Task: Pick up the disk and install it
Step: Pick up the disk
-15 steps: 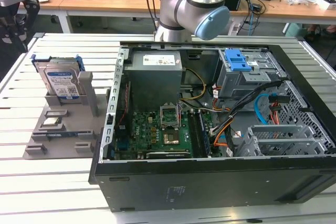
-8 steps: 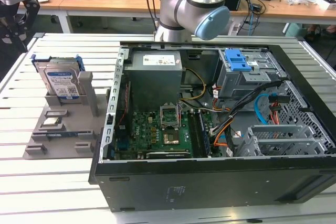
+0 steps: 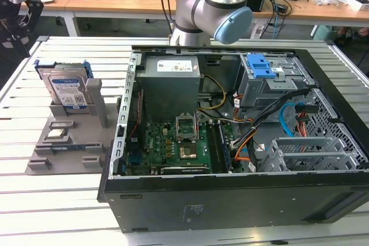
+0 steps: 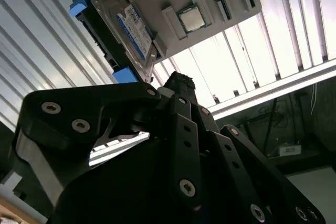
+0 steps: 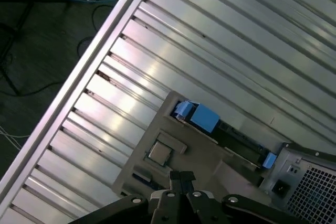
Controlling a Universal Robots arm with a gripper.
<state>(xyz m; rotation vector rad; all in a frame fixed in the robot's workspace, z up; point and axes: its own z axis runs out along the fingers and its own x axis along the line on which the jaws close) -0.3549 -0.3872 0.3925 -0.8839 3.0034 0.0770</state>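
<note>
The disk stands on edge in a slot of a grey holder on the slatted table, at the exterior view's left. It is silver with a blue-and-white label and a blue carrier bracket. The second wrist view shows its label face, and the first wrist view shows its dark edge with blue ends. My gripper hangs well above the holder, apart from the disk, fingertips together and nothing between them. Its black linkages also show in the second wrist view. In the exterior view it sits at the far upper left.
An open computer case lies on the table at the exterior view's right, with a blue latch on a grey cage, cables and a motherboard inside. A small square chip rests on the holder. The table's edge and the floor lie beyond.
</note>
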